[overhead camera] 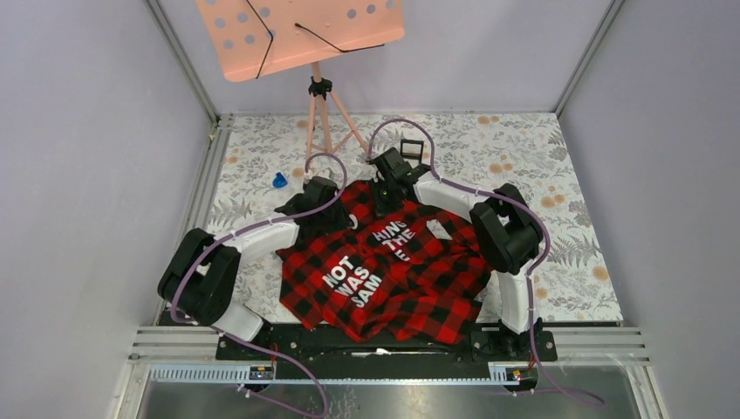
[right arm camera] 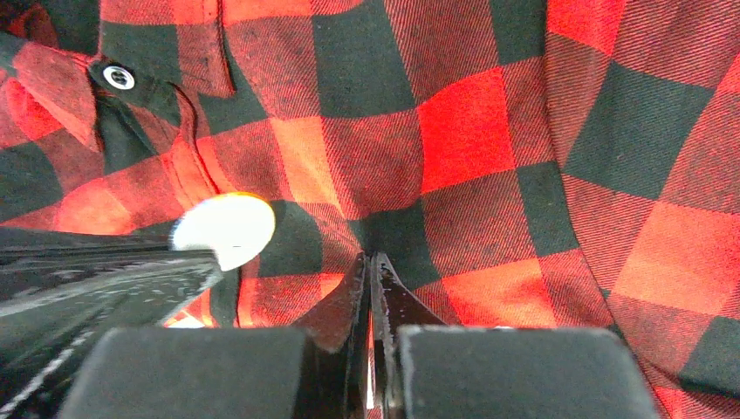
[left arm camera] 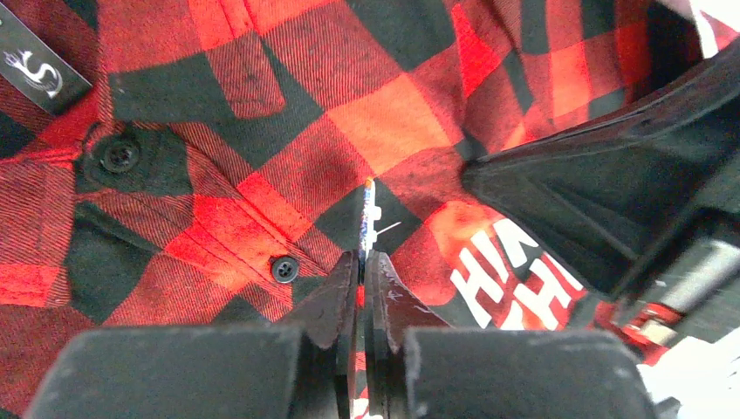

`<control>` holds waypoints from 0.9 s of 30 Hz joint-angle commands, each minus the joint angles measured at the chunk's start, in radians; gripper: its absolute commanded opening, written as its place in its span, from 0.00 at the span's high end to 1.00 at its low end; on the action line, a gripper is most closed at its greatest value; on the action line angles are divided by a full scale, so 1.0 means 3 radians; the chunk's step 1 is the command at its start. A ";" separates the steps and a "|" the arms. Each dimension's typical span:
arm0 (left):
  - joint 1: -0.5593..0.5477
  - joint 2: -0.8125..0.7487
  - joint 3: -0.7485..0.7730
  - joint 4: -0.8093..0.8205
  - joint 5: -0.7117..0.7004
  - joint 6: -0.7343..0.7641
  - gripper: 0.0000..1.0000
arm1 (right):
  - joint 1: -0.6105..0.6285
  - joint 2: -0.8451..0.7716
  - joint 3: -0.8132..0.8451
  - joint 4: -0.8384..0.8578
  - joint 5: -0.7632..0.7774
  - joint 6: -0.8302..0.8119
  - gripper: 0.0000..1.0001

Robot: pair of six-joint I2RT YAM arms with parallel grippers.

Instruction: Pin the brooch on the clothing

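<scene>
On the far left of the floral-patterned table (overhead camera: pixel 558 148), a small blue object (overhead camera: pixel 279 181) lies just off the shirt's upper left corner, and a pink music stand (overhead camera: pixel 297 30) rises behind it. The clothing (overhead camera: pixel 410 292), a red-and-black check shirt, is spread and rumpled across the middle of the table between the two arms, with white block letters (overhead camera: pixel 353 279) on its front. The left gripper (left arm camera: pixel 364 258) reaches in over the upper part of the shirt. Its fingers are pressed together on the brooch (left arm camera: pixel 370 214), which stands edge-on above the fingertips in the left wrist view, just over the cloth and beside a dark shirt button (left arm camera: pixel 284 268). From the right wrist view the same brooch shows as a pale round disc, hanging close above the fabric near the button placket. Just to the right, the right gripper (right arm camera: pixel 371 260) meets the shirt with its jaws closed. The cloth puckers into a fold at the fingertips, so it appears to pinch the fabric. Farther right and back, a small black square frame (overhead camera: pixel 412 147) stands on the table beyond the shirt's top edge.
</scene>
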 commanded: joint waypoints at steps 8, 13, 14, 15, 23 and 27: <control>-0.0164 0.0280 0.0180 0.0205 -0.0271 -0.0045 1.00 | -0.0055 -0.0291 -0.0065 0.0204 -0.0227 0.0227 1.00; -0.0165 0.0351 0.0258 0.0200 -0.0272 -0.0050 1.00 | -0.0052 -0.0307 -0.0096 0.0256 -0.0437 0.0205 1.00; -0.0167 0.0365 0.0275 0.0199 -0.0266 -0.0057 1.00 | -0.0054 -0.0300 -0.0095 0.0254 -0.0487 0.0193 1.00; -0.0167 0.0376 0.0288 0.0203 -0.0266 -0.0062 1.00 | -0.0052 -0.0296 -0.0095 0.0253 -0.0528 0.0184 1.00; -0.0169 0.0457 0.0352 0.0214 -0.0228 -0.0094 1.00 | -0.0054 -0.0330 -0.0212 0.0268 -0.0665 0.0105 1.00; -0.0170 0.0450 0.0329 0.0276 -0.0203 -0.0128 1.00 | -0.0050 -0.0284 -0.0188 0.0210 -0.0678 0.0087 1.00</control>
